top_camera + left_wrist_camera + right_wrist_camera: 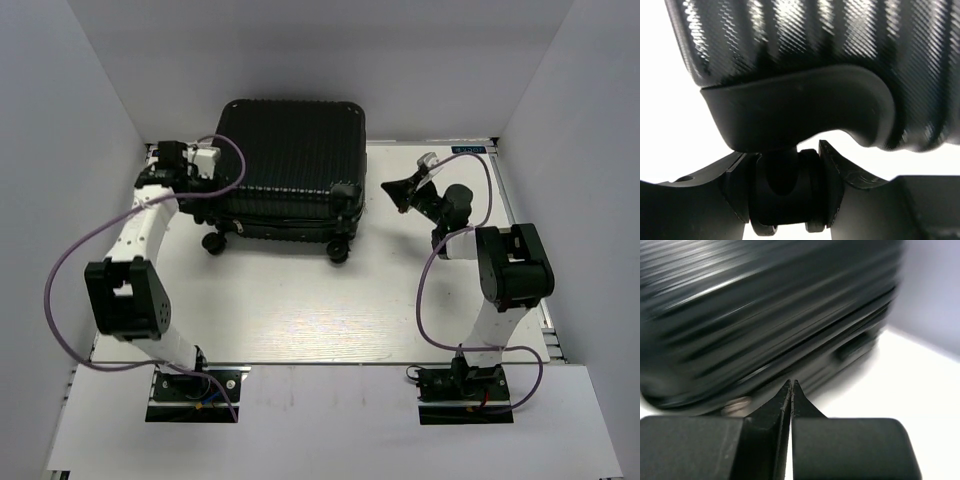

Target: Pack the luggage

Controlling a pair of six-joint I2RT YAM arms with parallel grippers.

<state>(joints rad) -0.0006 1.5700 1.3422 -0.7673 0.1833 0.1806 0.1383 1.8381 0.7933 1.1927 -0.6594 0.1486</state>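
No text, brand, number or sign can be read anywhere. A small blue label [467, 150] at the surface's [300, 310] far edge is illegible.

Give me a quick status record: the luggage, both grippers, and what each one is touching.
luggage: closed, lying flat on the table, wheels toward the arms
left gripper: at the luggage's left side, fingers on either side of one wheel, apparently clamped on it
right gripper: shut, empty, pointing at the luggage's right side, not touching it
task state: luggage not yet opened
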